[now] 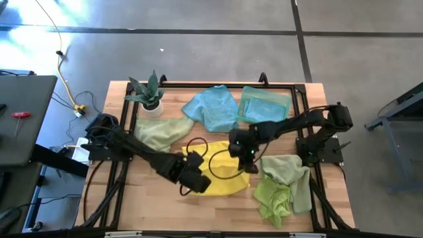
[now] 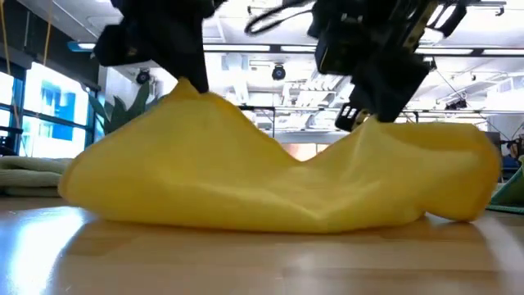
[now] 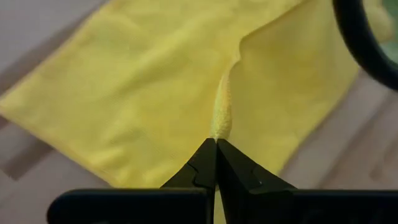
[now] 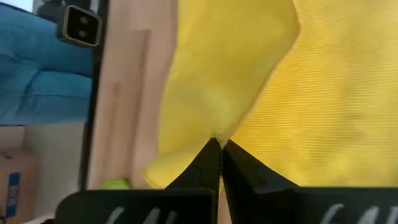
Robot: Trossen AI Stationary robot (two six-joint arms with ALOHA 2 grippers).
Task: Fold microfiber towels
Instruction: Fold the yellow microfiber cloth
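Note:
A yellow microfiber towel (image 1: 221,177) lies in the middle of the wooden table (image 1: 165,211). It is pulled up into two peaks, and its lower edge rests on the wood (image 2: 246,221). My left gripper (image 3: 216,142) is shut on the left peak, over the towel's left part (image 1: 193,177). My right gripper (image 4: 219,143) is shut on the right peak, at the towel's far right part (image 1: 247,155). Other towels lie untouched: light blue (image 1: 211,108), mint green (image 1: 264,104), sage green (image 1: 160,132) and lime green (image 1: 283,186). My left gripper pinches a narrow puckered ridge of the yellow towel (image 3: 221,115) between its two fingertips, slanting down from above. The cloth rises to a peak at the fingers (image 2: 188,90) and slopes down to the table around it. My right gripper pinches a gathered bit of the yellow towel near its edge (image 4: 214,127) between its fingertips, slanting down from above. That part is lifted into a lower peak (image 2: 367,127). The towel sags between the two peaks and its bottom stays on the table.
A small spiky plant in a white pot (image 1: 149,96) stands at the far left corner. A black frame (image 1: 218,84) runs around the table top. Dark cables (image 1: 198,144) loop over the towel by the arms. Bare wood shows along the near edge.

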